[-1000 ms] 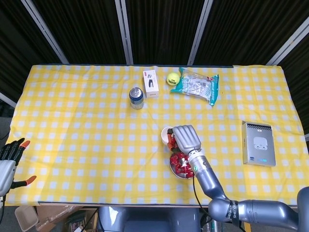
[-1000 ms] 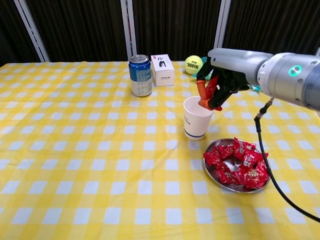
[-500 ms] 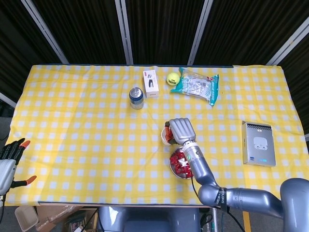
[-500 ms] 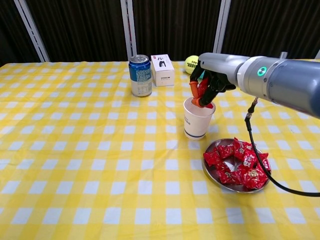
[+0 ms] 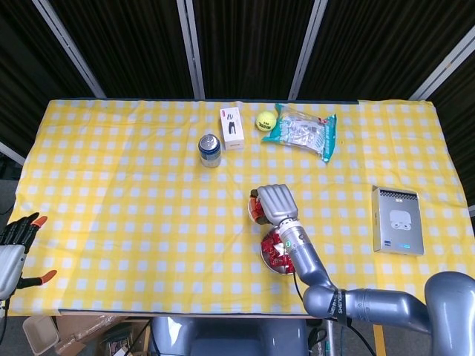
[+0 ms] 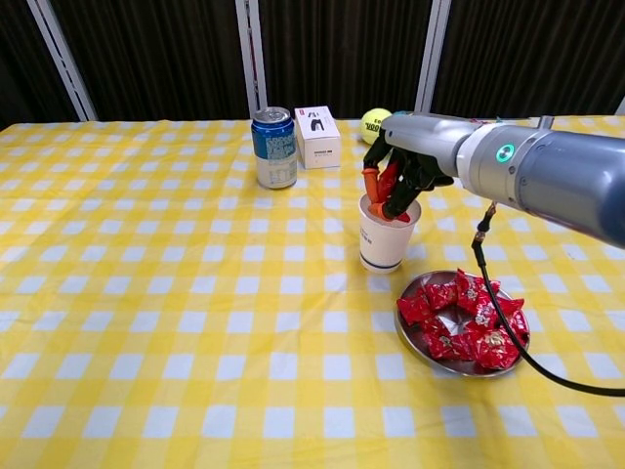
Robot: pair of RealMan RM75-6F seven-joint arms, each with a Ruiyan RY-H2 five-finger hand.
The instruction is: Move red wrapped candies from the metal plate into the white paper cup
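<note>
Head view: the right hand [image 5: 274, 202] covers the white paper cup [image 5: 254, 210] mid-desk; the left hand [image 5: 13, 248], fingers spread and released, hangs off the desk's left edge.

Chest view: right fingers [image 6: 372, 185] grasp a red candy [image 6: 390, 182] over the cup's mouth; the metal plate [image 6: 414, 342] of candies sits just beside it.

The right arm [image 6: 547, 181] is smooth silver-grey with a small lit teal ring on its casing and a thin black cable trailing beneath. Its right hand [image 6: 395, 181] is black with orange fingertips; the left hand [image 5: 13, 248] looks alike, perhaps grey-backed.
</note>
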